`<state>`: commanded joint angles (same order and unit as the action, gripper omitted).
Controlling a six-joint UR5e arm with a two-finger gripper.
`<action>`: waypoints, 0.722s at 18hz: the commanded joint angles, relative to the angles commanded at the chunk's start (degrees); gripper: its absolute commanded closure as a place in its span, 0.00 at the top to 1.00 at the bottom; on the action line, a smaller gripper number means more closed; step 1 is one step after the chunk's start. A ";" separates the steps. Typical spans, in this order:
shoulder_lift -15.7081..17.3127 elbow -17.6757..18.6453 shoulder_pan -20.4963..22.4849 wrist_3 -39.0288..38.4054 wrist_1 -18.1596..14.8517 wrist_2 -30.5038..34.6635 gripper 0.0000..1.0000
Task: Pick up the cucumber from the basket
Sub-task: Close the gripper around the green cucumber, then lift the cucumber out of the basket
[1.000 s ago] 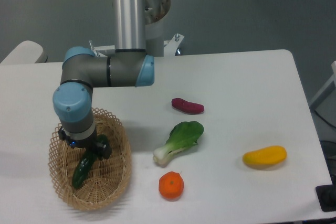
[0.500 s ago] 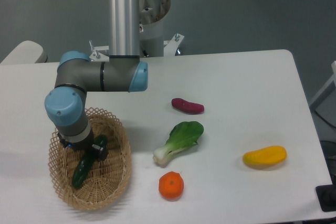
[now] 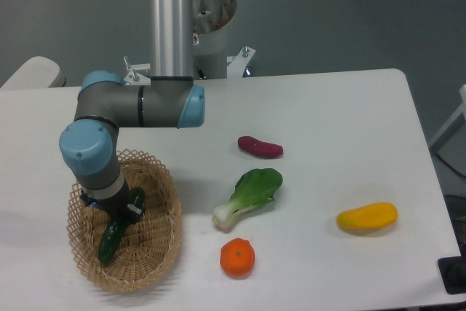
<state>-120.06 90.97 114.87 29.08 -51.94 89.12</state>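
**Cucumber in the basket, arm bent over it**

The basket [image 3: 145, 253] sits at the table's [image 3: 342, 107] near left, an oval of tan wicker with an open lattice rim. Inside it lies the cucumber [image 3: 111, 240], slim, dark green and glossy, slightly curved, angled from the basket's lower left up toward its middle. Its upper end runs under the gripper, its tip showing to the right of the robot's wrist; the lower end rests on the woven floor.

The arm reaches down into the basket from above, its blue-capped joint over the basket's far rim. The gripper [image 3: 125, 207] is at the cucumber's upper end, its fingers closing on the cucumber.

Right of the basket, near its lower edge, is an orange tomato-like fruit [image 3: 237, 258]. Just above that lies a bok choy [image 3: 250, 194], leafy green with a white stem, and farther back a dark red sweet potato [image 3: 260, 147]. Well to the right of the basket lies a yellow mango-like fruit [image 3: 367, 217].
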 joint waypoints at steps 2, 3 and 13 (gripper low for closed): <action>1.67 -0.62 2.10 3.07 -0.36 -0.09 0.13; 2.46 -0.71 3.07 4.22 -0.36 -0.09 0.13; 4.31 -9.23 14.14 20.65 -6.15 -0.88 0.13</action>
<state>-115.75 81.74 129.01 49.73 -58.09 88.24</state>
